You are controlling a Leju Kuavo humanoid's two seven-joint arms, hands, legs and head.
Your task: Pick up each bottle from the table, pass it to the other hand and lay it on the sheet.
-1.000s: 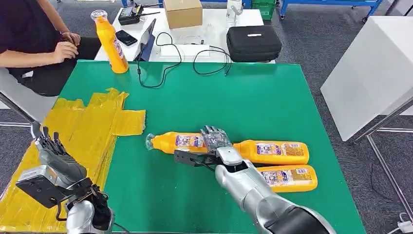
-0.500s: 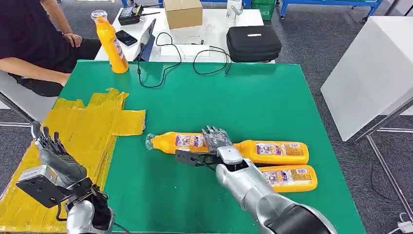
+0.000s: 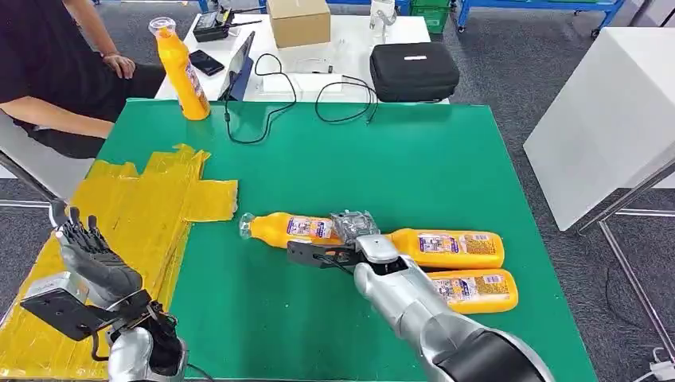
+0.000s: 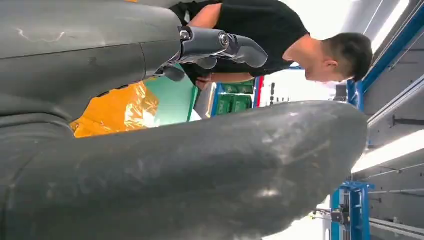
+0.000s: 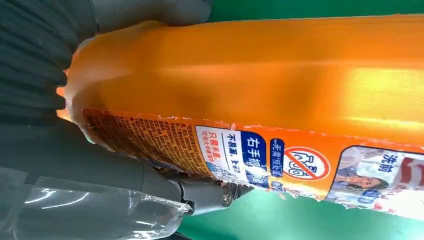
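An orange bottle [image 3: 288, 229] lies on its side at the middle of the green table [image 3: 414, 159], cap to the left. My right hand [image 3: 356, 228] wraps around its base end, fingers curled over it. In the right wrist view the thumb and fingers [image 5: 200, 192] clasp the orange bottle [image 5: 280, 85]. Two more orange bottles [image 3: 446, 248] [image 3: 475, 290] lie just right of that hand. Another one [image 3: 181, 72] stands upright at the far left corner. My left hand [image 3: 83, 253] is raised at the near left over the yellow sheet [image 3: 135, 207], fingers spread and holding nothing.
A person [image 3: 48, 72] sits at the far left corner beside the upright bottle. Behind the green table a white table carries a black case [image 3: 414, 70], a cardboard box [image 3: 298, 20], a tablet and cables [image 3: 318, 99]. A white panel [image 3: 605, 111] stands to the right.
My right hand's fingers have curled down over the bottle, and the bottle has shifted slightly away from me. The person's nearer arm has come down toward the green table's left edge. My left hand has barely moved.
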